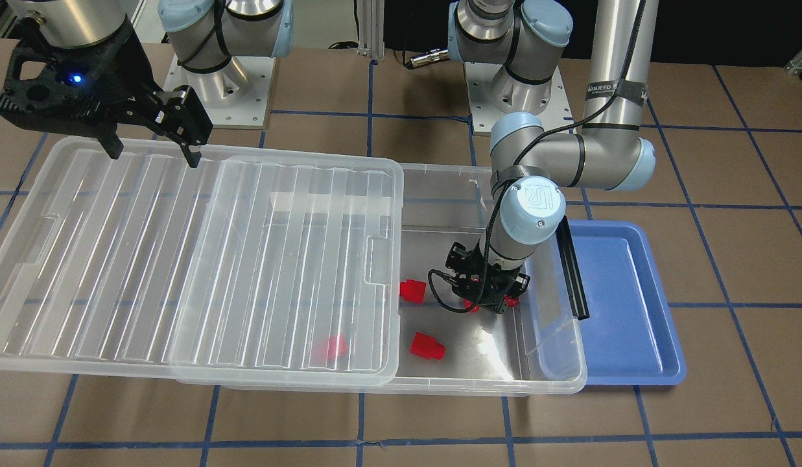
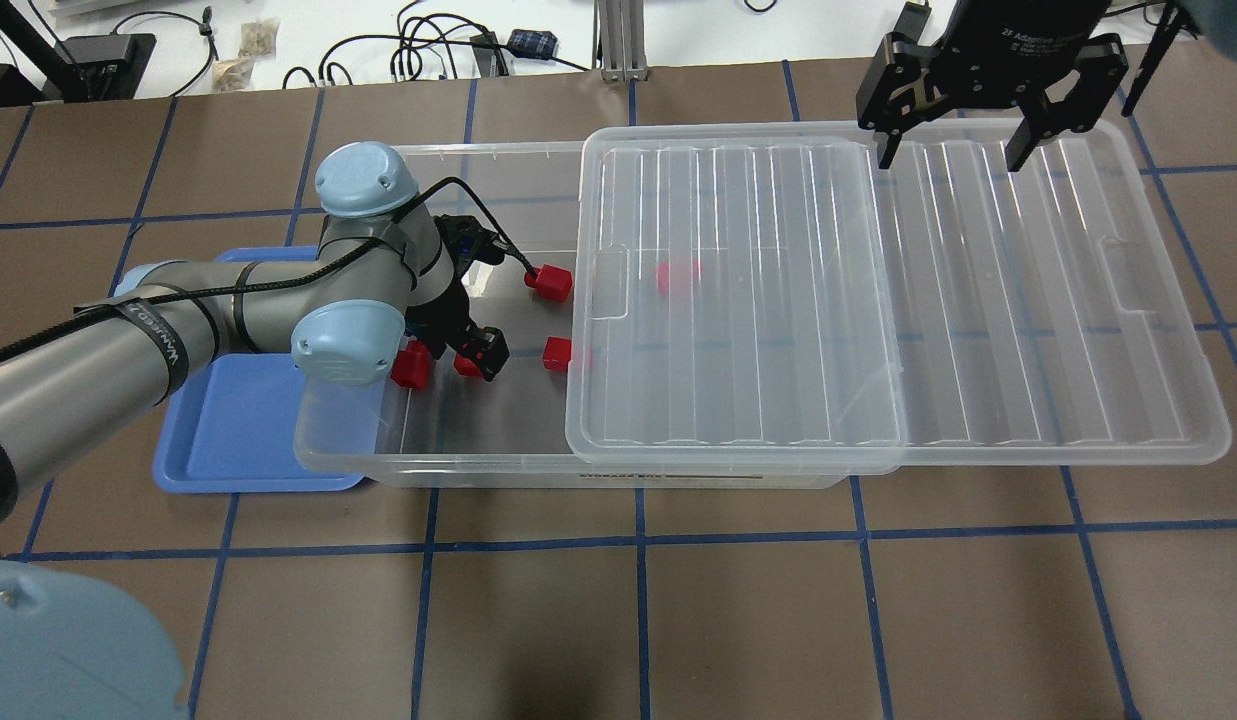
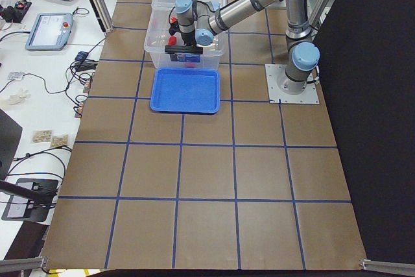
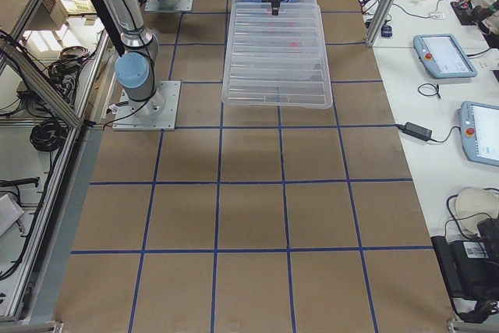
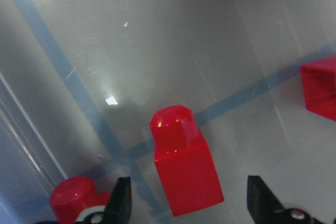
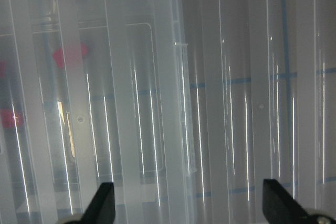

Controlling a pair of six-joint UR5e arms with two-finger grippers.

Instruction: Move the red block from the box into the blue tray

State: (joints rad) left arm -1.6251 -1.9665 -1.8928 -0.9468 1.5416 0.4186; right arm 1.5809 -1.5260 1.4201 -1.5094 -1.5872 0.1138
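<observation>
The brown table carries the box and the blue tray.

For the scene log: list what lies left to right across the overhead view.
blue tray → left gripper → far uncovered red block → covered red block → right gripper. The box and its lid overlap these, so they are left out.

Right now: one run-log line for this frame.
left gripper: open, straddling red block in box | right gripper: open, above lid | lid: partly covering box | blue tray: empty
</observation>
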